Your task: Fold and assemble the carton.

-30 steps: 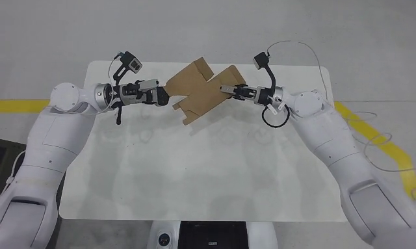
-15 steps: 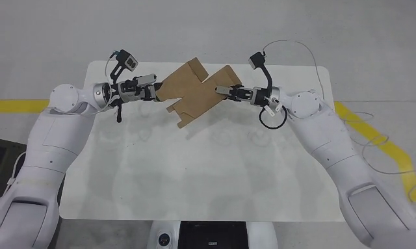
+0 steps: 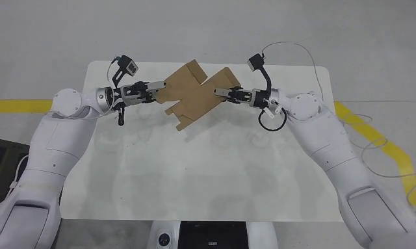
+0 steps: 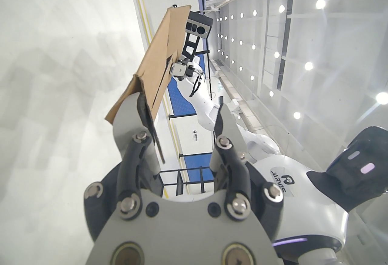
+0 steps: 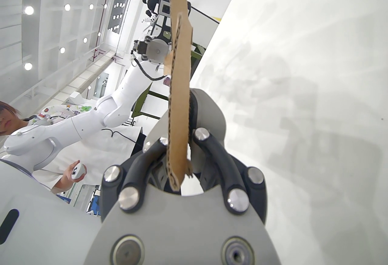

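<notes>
A flat brown carton point(image 3: 195, 93) hangs above the far half of the white table, stretched between my two grippers. My right gripper point(image 3: 220, 93) is shut on its right edge; in the right wrist view the carton point(image 5: 178, 81) runs edge-on between the closed fingers of that gripper point(image 5: 182, 117). My left gripper point(image 3: 158, 90) sits at the carton's left corner. In the left wrist view this gripper point(image 4: 178, 108) is open: the carton point(image 4: 157, 60) rests against one finger point(image 4: 130, 114), and the other finger point(image 4: 224, 123) stands well apart from it.
The white table point(image 3: 208, 177) lies bare beneath and in front of the carton. A thin cable point(image 3: 305, 51) loops from the right arm over the table's far right corner. A yellow floor line point(image 3: 23, 106) runs past both sides of the table.
The carton and both grippers have shifted a little to the left. The right gripper stays shut on the carton throughout.
</notes>
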You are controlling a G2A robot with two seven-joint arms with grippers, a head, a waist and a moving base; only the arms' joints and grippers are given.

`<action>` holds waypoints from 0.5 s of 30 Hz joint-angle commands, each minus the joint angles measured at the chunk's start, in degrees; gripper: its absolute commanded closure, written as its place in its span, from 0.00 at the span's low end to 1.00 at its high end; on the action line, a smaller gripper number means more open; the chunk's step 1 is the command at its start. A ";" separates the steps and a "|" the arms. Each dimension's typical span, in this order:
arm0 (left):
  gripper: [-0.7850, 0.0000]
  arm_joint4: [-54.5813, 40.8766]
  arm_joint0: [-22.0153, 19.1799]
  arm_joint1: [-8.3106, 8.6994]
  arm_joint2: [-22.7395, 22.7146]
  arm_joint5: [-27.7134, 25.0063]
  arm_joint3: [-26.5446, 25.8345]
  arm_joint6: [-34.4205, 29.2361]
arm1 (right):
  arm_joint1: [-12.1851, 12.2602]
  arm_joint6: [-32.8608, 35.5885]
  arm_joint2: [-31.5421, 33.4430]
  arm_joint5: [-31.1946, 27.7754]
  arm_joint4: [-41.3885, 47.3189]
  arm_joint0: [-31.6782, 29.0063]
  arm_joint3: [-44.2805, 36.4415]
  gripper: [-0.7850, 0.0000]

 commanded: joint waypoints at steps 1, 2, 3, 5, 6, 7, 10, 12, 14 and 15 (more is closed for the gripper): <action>0.57 0.83 0.03 -0.15 0.28 0.24 0.11 0.45 | -0.02 0.20 0.28 0.02 -0.05 0.01 0.04 1.00; 0.59 1.15 0.00 -0.23 0.41 0.39 0.22 0.70 | -0.03 0.33 0.43 0.04 -0.07 0.02 0.11 1.00; 0.60 1.51 -0.08 -0.32 0.55 0.43 0.29 0.87 | -0.03 0.47 0.58 -0.05 -0.11 0.06 0.20 1.00; 0.64 2.01 -0.24 -0.51 0.83 0.54 0.56 1.19 | -0.04 0.78 0.88 -0.14 -0.11 0.15 0.46 1.00; 0.68 2.34 -0.36 -0.60 0.97 0.61 0.73 1.35 | -0.05 0.94 1.02 -0.26 -0.14 0.21 0.57 1.00; 0.69 2.65 -0.47 -0.70 1.12 0.64 0.93 1.51 | -0.07 1.08 1.13 -0.32 -0.14 0.25 0.71 1.00; 0.79 3.09 -0.74 -1.00 1.49 0.88 1.48 1.91 | -0.16 1.44 1.36 -0.46 -0.09 0.34 1.04 1.00; 0.89 3.16 -0.88 -1.16 1.58 0.94 1.74 2.01 | -0.25 1.69 1.46 -0.59 -0.01 0.40 1.28 1.00; 0.99 3.24 -0.99 -1.30 1.60 0.96 1.90 2.01 | -0.35 1.91 1.52 -0.73 0.07 0.46 1.53 1.00; 1.00 3.24 -1.02 -1.36 1.60 1.05 1.99 1.98 | -0.41 1.99 1.52 -0.74 0.13 0.49 1.70 1.00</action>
